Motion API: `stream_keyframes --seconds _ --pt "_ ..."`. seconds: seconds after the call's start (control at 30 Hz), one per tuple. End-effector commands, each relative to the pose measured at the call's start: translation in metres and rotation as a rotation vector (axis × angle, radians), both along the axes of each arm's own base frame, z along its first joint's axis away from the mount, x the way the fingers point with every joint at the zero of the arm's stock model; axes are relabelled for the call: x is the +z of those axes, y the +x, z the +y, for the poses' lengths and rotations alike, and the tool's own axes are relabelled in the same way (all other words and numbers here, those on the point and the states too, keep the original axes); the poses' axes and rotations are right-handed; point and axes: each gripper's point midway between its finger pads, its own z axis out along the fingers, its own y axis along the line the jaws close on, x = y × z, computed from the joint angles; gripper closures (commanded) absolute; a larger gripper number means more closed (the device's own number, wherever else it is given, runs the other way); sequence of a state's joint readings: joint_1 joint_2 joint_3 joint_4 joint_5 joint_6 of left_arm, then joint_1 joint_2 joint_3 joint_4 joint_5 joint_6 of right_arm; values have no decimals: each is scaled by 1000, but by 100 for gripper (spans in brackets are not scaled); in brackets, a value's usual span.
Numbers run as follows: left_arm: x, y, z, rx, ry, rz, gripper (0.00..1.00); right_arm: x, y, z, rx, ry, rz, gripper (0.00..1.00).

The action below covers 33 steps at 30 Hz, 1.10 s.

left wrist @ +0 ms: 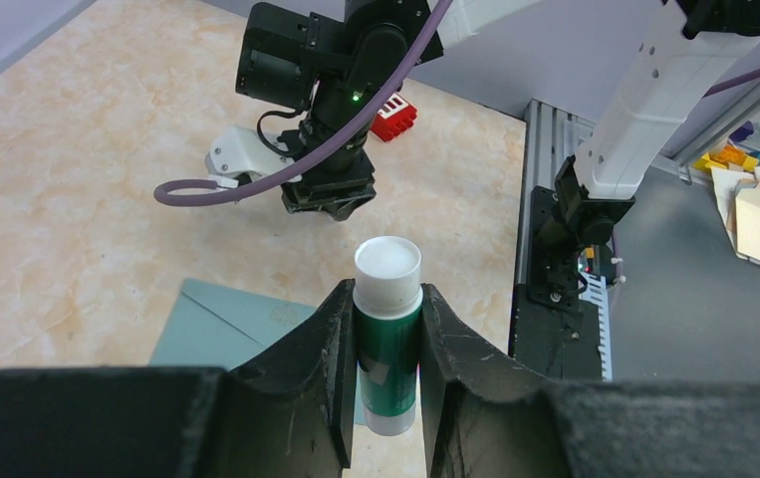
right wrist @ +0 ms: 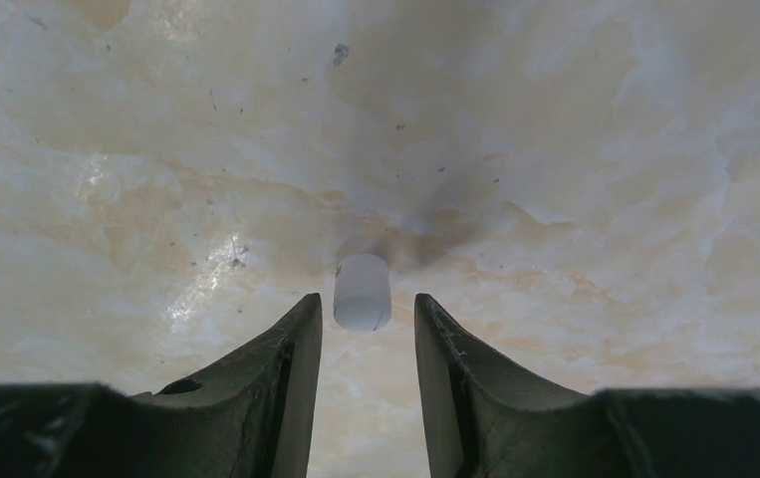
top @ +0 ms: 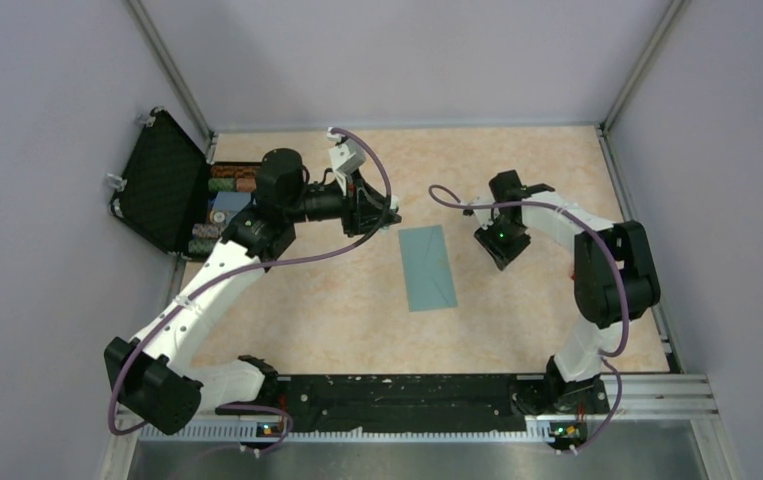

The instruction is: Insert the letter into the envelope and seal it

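The teal envelope (top: 429, 267) lies flat in the middle of the table, its flap seams showing in the left wrist view (left wrist: 226, 324). My left gripper (top: 382, 218) hovers over the envelope's far left corner, shut (left wrist: 385, 291) on a green glue stick (left wrist: 387, 339) with a white top. My right gripper (top: 502, 250) is to the right of the envelope, open (right wrist: 367, 301), with a small white cap (right wrist: 363, 292) lying on the table just beyond its fingertips. The cap does not show in the left wrist view (left wrist: 331, 204). No letter is in view.
An open black case (top: 167, 180) with coloured items stands at the far left edge. A red brick (left wrist: 393, 118) lies behind the right arm. A black rail (top: 407, 400) runs along the near edge. Grey walls enclose the table.
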<state>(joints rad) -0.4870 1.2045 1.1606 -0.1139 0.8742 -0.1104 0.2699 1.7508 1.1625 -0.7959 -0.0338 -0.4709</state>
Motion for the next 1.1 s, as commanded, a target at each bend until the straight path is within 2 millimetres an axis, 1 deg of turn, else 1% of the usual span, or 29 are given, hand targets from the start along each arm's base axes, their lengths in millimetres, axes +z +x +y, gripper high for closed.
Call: stream_keyframes --seconds 0.0,0.1,0.3,0.5,0.63,0.97,1.07 --pt "16 1 0 3 -32 -42 100 -3 -4 -7 -14 -12 8 63" --pt "15 3 0 5 -32 -37 100 -3 -6 -6 -14 -7 16 69" --pt "15 3 -2 4 -35 -29 100 -4 -7 -4 -19 3 18 73" --pt "14 3 -1 6 -33 -23 100 -1 0 -2 -27 11 -6 66" --pt "14 3 -1 6 -33 -24 100 0 5 -1 -27 14 -15 65" --pt "10 3 -1 4 -29 -15 100 2 10 4 -32 32 -20 77" --pt "7 2 -1 -3 -24 -14 100 9 11 6 -30 45 -29 86"
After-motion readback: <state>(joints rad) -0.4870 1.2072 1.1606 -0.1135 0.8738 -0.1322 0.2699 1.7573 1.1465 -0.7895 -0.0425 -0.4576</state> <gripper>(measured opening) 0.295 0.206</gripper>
